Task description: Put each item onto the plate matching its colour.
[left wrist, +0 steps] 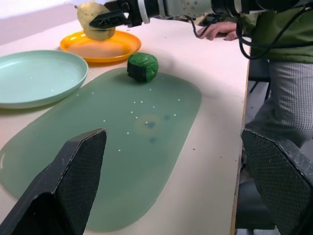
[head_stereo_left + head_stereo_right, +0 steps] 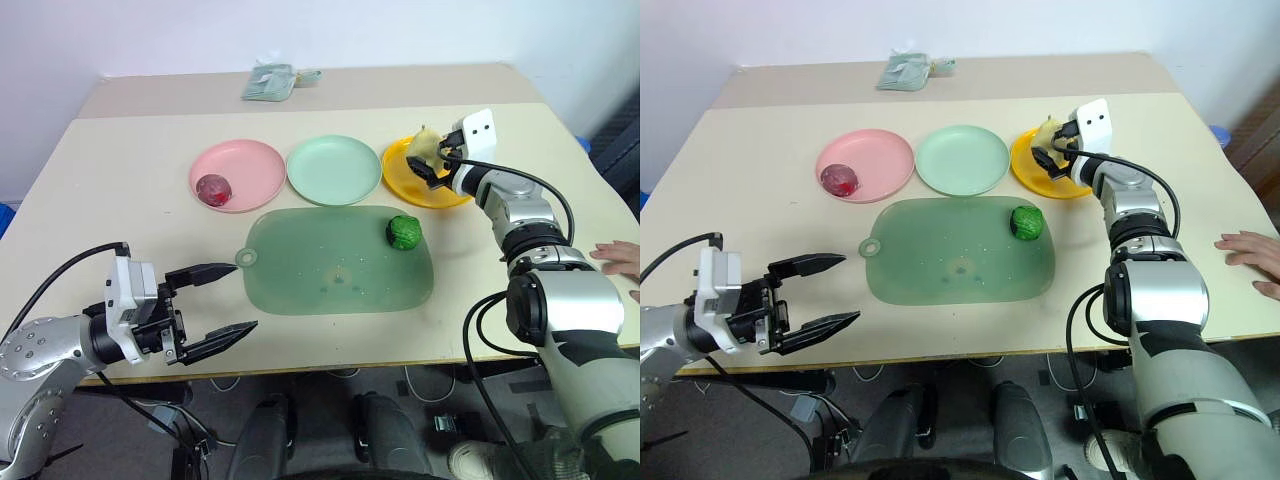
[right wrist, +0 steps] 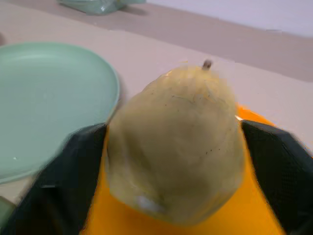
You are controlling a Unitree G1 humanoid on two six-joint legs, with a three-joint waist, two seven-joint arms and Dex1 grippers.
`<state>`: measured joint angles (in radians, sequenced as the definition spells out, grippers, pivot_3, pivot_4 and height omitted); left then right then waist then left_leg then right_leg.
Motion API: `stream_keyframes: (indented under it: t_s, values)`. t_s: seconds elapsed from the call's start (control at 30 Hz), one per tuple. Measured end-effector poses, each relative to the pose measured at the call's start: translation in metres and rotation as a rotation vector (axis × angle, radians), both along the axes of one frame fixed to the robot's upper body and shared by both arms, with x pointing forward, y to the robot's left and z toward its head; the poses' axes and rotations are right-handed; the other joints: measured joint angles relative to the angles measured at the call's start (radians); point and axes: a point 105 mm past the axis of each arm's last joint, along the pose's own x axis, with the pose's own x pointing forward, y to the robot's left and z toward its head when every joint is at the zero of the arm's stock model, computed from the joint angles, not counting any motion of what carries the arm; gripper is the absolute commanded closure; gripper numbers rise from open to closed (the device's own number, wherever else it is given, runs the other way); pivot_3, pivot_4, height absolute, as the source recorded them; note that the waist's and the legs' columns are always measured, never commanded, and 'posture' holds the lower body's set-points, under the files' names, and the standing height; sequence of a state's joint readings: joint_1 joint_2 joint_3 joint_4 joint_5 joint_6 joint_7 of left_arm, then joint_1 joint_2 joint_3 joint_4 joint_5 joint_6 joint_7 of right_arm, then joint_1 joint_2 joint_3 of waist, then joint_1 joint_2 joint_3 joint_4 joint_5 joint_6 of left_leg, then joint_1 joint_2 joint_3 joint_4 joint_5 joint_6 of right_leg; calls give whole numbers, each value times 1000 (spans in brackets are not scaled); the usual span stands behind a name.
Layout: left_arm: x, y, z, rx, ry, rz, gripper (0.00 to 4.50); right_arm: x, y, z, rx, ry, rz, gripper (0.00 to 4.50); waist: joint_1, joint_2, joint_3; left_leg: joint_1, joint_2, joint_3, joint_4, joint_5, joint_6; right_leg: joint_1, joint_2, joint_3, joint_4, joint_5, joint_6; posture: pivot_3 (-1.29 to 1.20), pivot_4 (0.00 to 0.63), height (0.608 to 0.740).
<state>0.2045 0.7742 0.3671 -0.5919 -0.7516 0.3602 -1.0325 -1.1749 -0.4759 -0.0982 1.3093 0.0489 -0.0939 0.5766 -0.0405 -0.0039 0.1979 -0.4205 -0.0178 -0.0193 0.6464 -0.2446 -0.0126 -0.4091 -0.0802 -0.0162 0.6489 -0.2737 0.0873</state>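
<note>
Pear (image 3: 176,147) between right gripper (image 2: 437,158) fingers over yellow-orange plate (image 2: 405,182), grip unclear. Left gripper (image 2: 222,305) jaws spread, empty. No readable writing or labels anywhere.

No text, label, brand or number can be read on anything here (plates and mat included).

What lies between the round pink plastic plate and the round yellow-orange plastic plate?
The pale mint green round plastic plate lies between them, with nothing on it, seen in the left eye view.
</note>
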Motion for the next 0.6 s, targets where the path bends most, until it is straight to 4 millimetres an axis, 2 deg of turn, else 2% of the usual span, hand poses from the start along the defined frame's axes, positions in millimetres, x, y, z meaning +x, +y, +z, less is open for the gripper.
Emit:
stream_keyframes:
  t_s: [0.27,0.4,0.5,0.57,0.6]
  values:
    - [-1,0,-2,0,6,13,0,-1,-2,-2,-15,7,13,42,1,0,0,0,0,0,0,0,0,0,1,0,0,0,0,0,150,740]
    - [0,0,-1,0,3,14,0,-9,-12,18,40,-34,93,42,4,0,0,0,0,0,0,0,0,0,1,0,0,0,0,0,150,740]
    - [2,-3,2,-2,-12,-2,0,-24,-15,36,59,-75,223,42,7,0,0,1,1,0,0,0,0,2,1,0,0,0,1,0,150,740]
    - [3,-5,0,-6,-5,-15,0,-38,-14,32,70,-61,299,42,9,-1,0,3,1,0,0,0,1,3,1,0,1,0,1,0,150,740]
    - [3,-7,0,-8,-2,-24,0,-50,-14,24,74,-35,341,42,18,-1,0,3,2,0,0,0,1,3,1,0,0,0,1,0,150,740]
